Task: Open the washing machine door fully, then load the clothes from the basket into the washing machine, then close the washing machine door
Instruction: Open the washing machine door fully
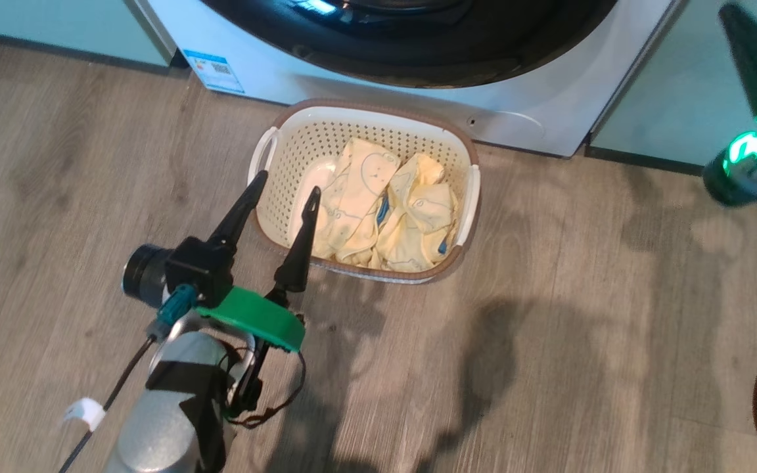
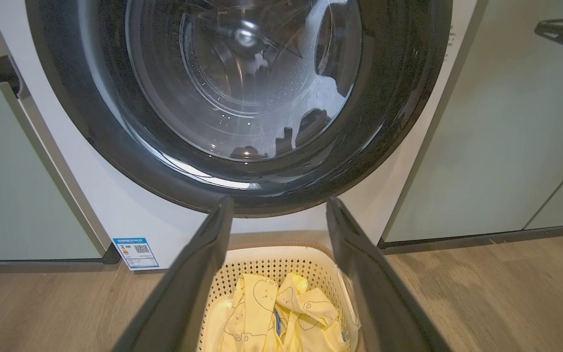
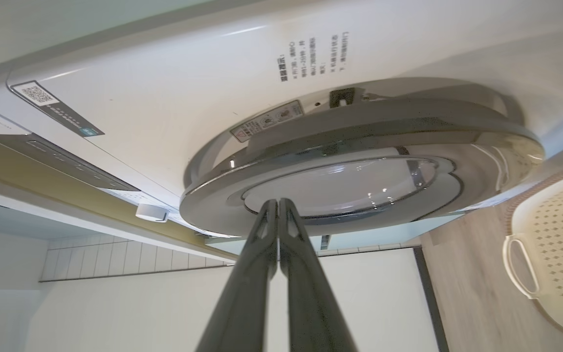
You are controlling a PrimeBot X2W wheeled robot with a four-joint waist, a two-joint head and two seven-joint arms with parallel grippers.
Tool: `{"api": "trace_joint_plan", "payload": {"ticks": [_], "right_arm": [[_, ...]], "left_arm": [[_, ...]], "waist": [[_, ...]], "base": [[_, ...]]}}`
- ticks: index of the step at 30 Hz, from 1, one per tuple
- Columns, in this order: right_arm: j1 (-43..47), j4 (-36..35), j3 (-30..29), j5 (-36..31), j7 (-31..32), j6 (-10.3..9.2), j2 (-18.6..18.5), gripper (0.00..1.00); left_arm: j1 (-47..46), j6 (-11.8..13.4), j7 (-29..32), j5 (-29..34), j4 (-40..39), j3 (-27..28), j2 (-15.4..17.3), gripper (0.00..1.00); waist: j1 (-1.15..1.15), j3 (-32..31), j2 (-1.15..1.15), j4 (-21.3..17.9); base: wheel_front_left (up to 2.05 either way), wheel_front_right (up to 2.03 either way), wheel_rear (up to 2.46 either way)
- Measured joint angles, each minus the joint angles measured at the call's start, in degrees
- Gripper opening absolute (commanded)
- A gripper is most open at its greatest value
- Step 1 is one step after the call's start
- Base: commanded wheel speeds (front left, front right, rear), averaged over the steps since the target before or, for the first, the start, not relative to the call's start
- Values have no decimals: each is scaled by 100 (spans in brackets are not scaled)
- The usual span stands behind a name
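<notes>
Head view: left gripper (image 1: 288, 182), jaws wide open, hovers over the basket's (image 1: 365, 106) left rim. Yellow clothes (image 1: 411, 217) lie inside, before the washing machine (image 1: 549, 98).
Left wrist view: the washing machine door (image 2: 399, 98) rises above the basket.
Right wrist view: right gripper (image 3: 277, 203), jaws closed and empty, points at the door's glass.

Home laundry nook — washing machine (image 2: 115, 205) built in between pale green cabinets (image 2: 496, 122), wood-look floor (image 1: 615, 295).

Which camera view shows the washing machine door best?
The left wrist view: the washing machine door faces it, glass and black rim cut off at the top. The head view catches its lower rim; the right wrist view sees it edge-on.
</notes>
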Motion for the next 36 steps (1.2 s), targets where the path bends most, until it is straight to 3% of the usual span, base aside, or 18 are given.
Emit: {"api": "trace_joint_plan", "payload": {"ticks": [18,36], "right_arm": [[-1816,1358,394,122,8,0,-280,0],[-2722,2591,802,-219,-166,0,-538,0]], "left_arm": [[-194,-44,-1,-49,-69,-270,-78,100],[-291,-44,-1,-165,-115,-446,-113,100]], "waist": [[0,270,0,448],[0,476,0,752]], "base": [[0,0,0],[0,0,0]]}}
